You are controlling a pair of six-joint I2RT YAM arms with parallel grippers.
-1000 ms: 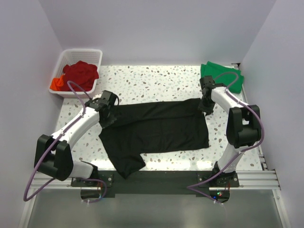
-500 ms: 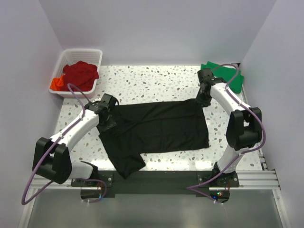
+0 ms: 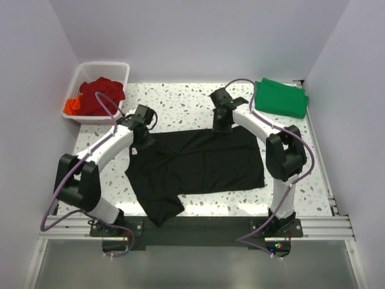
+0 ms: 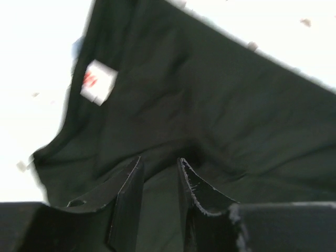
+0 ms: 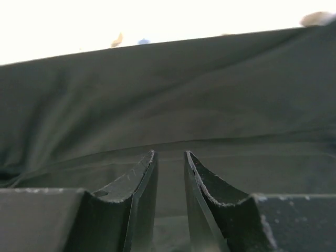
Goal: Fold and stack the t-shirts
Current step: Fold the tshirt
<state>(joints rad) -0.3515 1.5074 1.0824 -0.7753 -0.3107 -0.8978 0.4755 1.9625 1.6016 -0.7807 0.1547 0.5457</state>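
both arms have swung inward along the black shirt's (image 3: pixel 198 162) far edge; left gripper (image 4: pixel 157 165) and right gripper (image 5: pixel 168 157) each hover over its fabric, jaws narrow.

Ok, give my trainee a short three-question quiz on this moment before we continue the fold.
1. True or false: the green t-shirt lies in the white basket.
2. Which shirt are both grippers over? A black t-shirt B dark red t-shirt C orange t-shirt
3. Fill in: the white tag shows in the ____ wrist view.

Key: 1 false, it lies on the table's far right corner; 2 A; 3 left.
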